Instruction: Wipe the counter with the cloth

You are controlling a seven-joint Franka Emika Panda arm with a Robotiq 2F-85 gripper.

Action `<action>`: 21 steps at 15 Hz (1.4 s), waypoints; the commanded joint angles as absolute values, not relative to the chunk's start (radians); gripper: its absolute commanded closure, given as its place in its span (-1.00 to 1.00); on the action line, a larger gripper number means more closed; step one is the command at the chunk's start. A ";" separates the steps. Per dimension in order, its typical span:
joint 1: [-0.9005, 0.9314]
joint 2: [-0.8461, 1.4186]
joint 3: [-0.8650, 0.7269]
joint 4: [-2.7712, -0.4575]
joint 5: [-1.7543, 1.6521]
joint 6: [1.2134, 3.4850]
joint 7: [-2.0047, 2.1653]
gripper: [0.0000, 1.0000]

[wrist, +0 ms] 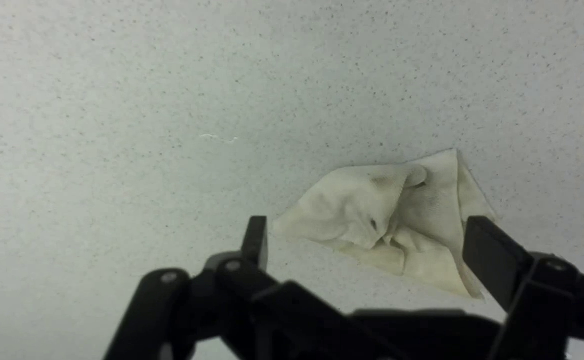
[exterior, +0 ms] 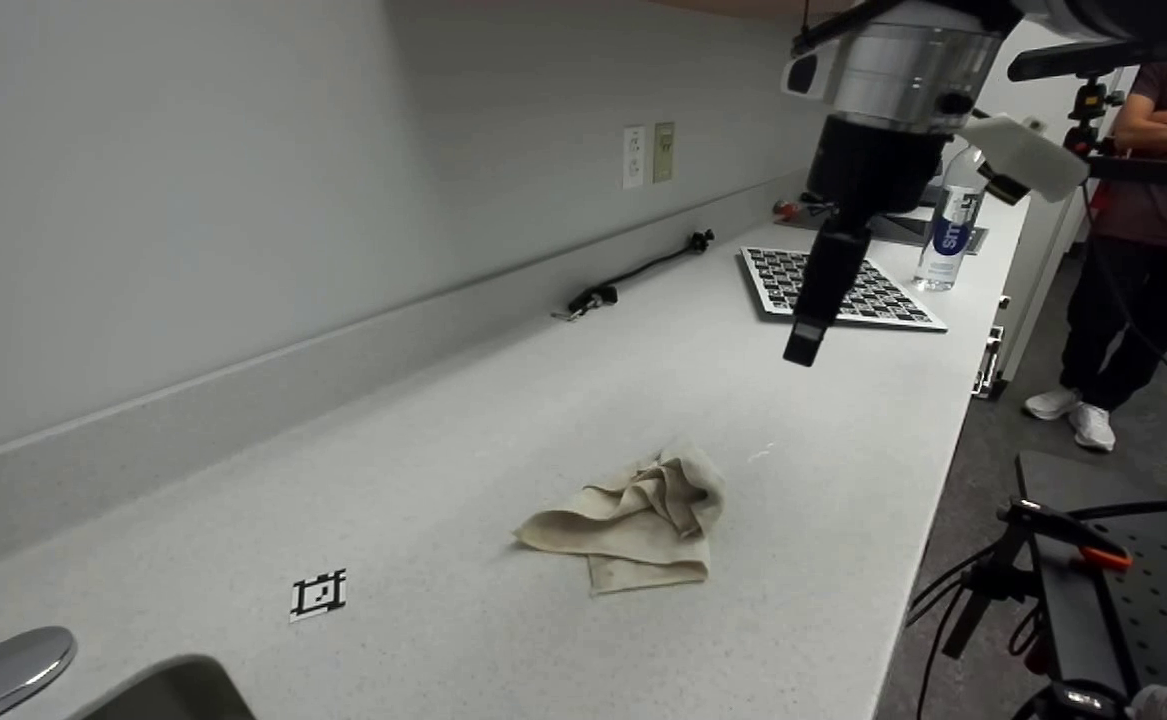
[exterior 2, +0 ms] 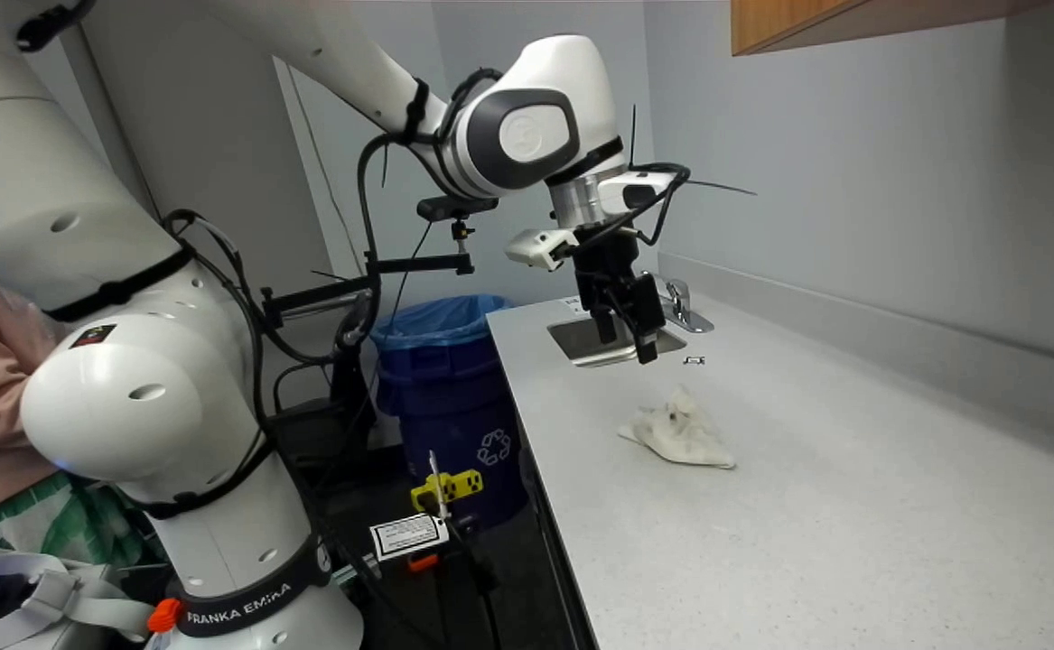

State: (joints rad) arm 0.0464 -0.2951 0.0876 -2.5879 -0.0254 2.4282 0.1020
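A crumpled beige cloth lies on the pale speckled counter [exterior: 423,450]. The cloth shows in both exterior views [exterior: 633,525] [exterior 2: 678,435] and in the wrist view [wrist: 357,205]. My gripper [exterior: 803,345] is above the counter, apart from the cloth. It also shows in an exterior view [exterior 2: 626,346], pointing down with its fingers spread. In the wrist view the gripper [wrist: 367,225] is open with nothing held, and the cloth appears between and beyond its fingertips. A small shiny streak [wrist: 219,137] lies on the counter beside the cloth.
A checkered board [exterior: 868,300] and a water bottle [exterior: 948,230] stand farther along the counter. A cable [exterior: 648,268] lies by the wall. A sink [exterior 2: 594,343], faucet [exterior 2: 682,307] and printed marker [exterior: 319,594] are at the opposite end. A wooden cabinet [exterior 2: 852,23] hangs overhead.
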 commanded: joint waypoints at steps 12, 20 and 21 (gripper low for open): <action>0.087 -0.076 0.087 -2.500 0.041 2.520 0.046 -1.00; 0.122 0.137 0.133 -2.366 0.029 2.576 0.052 -1.00; 0.124 0.163 0.134 -2.347 0.022 2.578 0.051 -1.00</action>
State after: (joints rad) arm 0.1124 0.0718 0.1286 -2.4186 0.0155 2.5561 0.0738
